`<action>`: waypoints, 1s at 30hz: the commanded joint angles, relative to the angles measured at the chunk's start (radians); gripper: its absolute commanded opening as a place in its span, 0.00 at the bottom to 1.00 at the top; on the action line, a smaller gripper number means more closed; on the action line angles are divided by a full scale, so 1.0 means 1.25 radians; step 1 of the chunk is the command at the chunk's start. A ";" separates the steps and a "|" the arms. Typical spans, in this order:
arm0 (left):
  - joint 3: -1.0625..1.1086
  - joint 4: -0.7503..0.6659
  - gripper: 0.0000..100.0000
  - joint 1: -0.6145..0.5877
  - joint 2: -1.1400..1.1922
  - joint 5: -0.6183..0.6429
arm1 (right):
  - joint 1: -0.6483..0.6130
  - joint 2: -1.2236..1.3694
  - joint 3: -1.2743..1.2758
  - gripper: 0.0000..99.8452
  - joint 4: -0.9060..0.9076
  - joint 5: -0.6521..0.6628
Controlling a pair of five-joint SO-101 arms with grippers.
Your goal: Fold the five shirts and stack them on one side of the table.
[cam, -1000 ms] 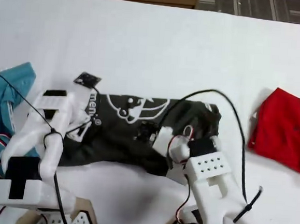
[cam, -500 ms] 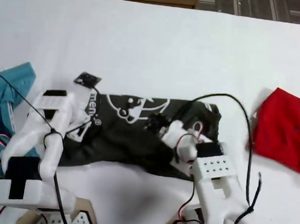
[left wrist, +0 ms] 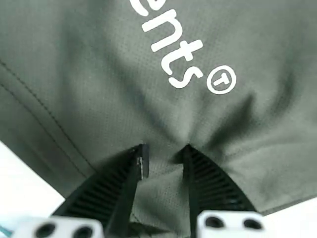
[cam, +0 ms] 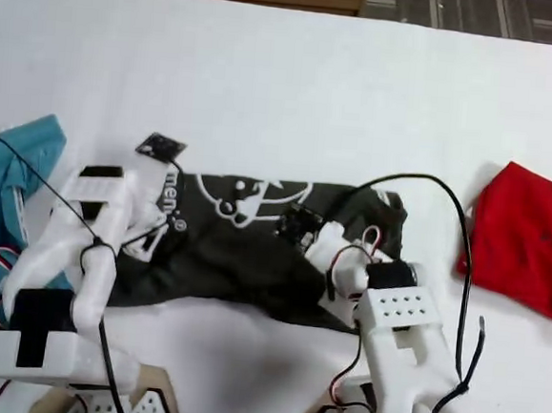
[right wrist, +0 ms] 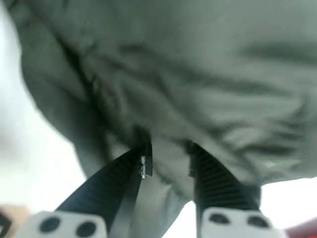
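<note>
A black shirt (cam: 224, 260) with white print lies crumpled lengthwise across the middle of the white table (cam: 286, 83). My left gripper (cam: 155, 230) sits at the shirt's left end. In the left wrist view, the left gripper (left wrist: 163, 156) is shut on a pinch of the black shirt (left wrist: 124, 74) below the white lettering. My right gripper (cam: 298, 225) rests on the shirt's right half. The right wrist view shows the right gripper (right wrist: 167, 153) with a fold of the black shirt (right wrist: 198, 74) bunched between its fingers.
A folded red shirt (cam: 527, 241) lies at the right edge. A teal shirt (cam: 11, 171) with a blue one on top of it lies at the left edge, beside the left arm. The far half of the table is bare white. A black cable loops over the right arm.
The right arm has shifted to the right and its gripper has travelled right and slightly farther across the black shirt. The left arm has stayed still.
</note>
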 commanded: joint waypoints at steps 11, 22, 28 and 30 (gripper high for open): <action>0.003 -0.028 0.14 0.007 0.001 0.002 | 0.002 -0.012 -0.020 0.25 -0.044 0.000; 0.003 -0.028 0.14 0.007 0.001 0.002 | 0.006 -0.013 -0.016 0.31 0.009 -0.006; 0.003 -0.028 0.14 0.007 0.001 0.002 | 0.002 -0.012 0.023 0.31 -0.033 -0.002; 0.003 -0.028 0.14 0.007 0.001 0.002 | 0.002 -0.012 0.053 0.31 -0.063 -0.001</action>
